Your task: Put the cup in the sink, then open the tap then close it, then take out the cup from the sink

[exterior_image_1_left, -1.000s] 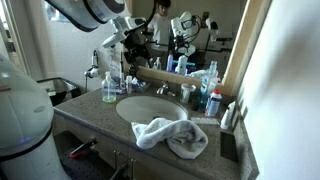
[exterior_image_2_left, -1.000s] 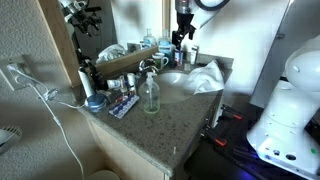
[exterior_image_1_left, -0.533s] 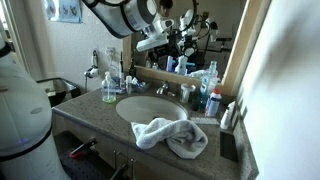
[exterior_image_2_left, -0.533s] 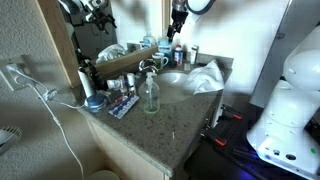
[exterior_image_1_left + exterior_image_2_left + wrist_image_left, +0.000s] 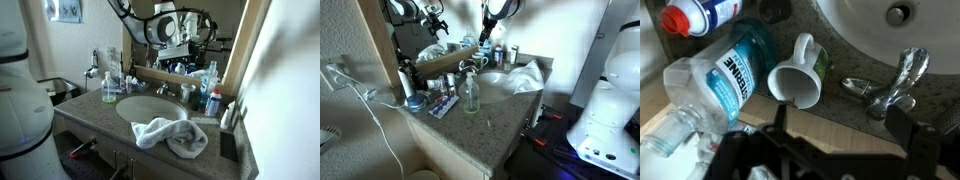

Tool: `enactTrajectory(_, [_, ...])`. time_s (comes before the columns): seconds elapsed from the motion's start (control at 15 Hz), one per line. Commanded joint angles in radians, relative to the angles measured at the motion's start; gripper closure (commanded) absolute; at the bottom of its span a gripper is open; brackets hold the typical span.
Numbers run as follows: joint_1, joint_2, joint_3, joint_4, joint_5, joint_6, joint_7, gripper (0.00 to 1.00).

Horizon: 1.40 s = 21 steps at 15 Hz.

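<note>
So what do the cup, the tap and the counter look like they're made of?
The cup looks like opaque pale ceramic or plastic with a smooth wall; I cannot tell which. The tap looks like polished chrome metal, going by its bright reflections. The counter looks like grey speckled stone or a stone-look surface with a faint sheen.

Opposite exteriors sharing sink (image 5: pixel 146 106); wrist overhead

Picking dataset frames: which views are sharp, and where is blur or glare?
Wrist view: the cup and tap are sharp, with glints on the chrome; the dark fingers along the bottom edge are out of focus. In an exterior view the arm looks smeared while the towel is clear. In an exterior view the countertop is dim and warm-tinted.
</note>
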Motion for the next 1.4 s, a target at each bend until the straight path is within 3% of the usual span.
enactTrajectory(0.0, [-0.014, 0.096, 0.004, 0.105, 0.104, -0.027, -0.132, 0.0])
enactTrajectory(0.53, [-0.085, 0.222, 0.043, 0.188, 0.23, -0.048, -0.266, 0.0])
enactTrajectory(1.33, [-0.149, 0.38, 0.131, 0.313, 0.253, -0.034, -0.326, 0.0])
